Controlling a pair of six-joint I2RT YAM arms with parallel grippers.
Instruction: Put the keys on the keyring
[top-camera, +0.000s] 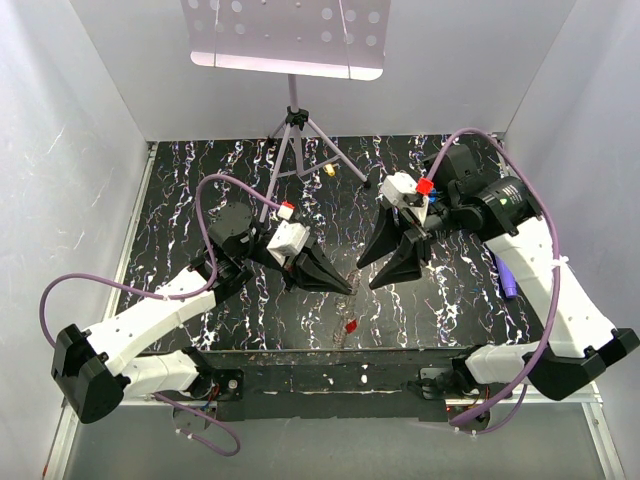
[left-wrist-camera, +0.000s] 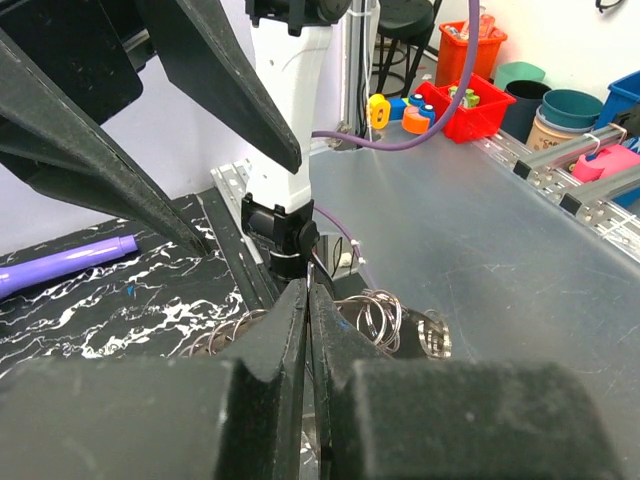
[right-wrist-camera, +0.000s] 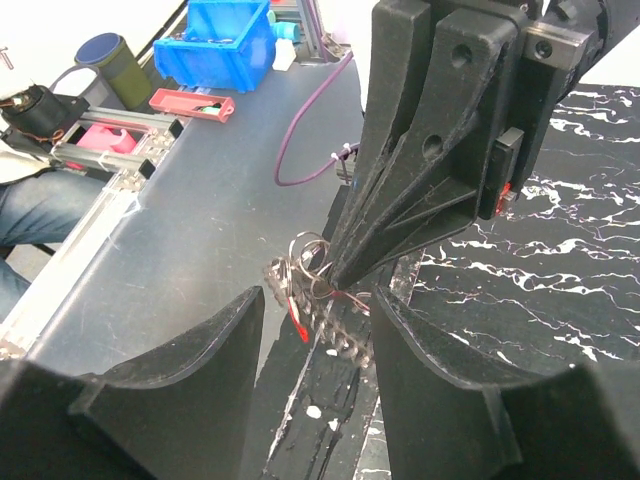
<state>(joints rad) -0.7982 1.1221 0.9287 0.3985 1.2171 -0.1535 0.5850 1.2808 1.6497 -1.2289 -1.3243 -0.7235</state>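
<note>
Grey metal keyring (right-wrist-camera: 305, 262) is dangling from the tightly closed left gripper (top-camera: 345, 288), and the open right gripper (top-camera: 368, 274) just short of it may be risking bumping it loose.

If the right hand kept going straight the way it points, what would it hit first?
Probably the keyring, hanging at the tip of the shut left hand, in line with the gap of the open right hand. Depth is unclear, so the left hand itself might be met with it.

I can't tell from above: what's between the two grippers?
The keyring, pinched by the left gripper, a red key dangling; the right wrist view shows it.
</note>
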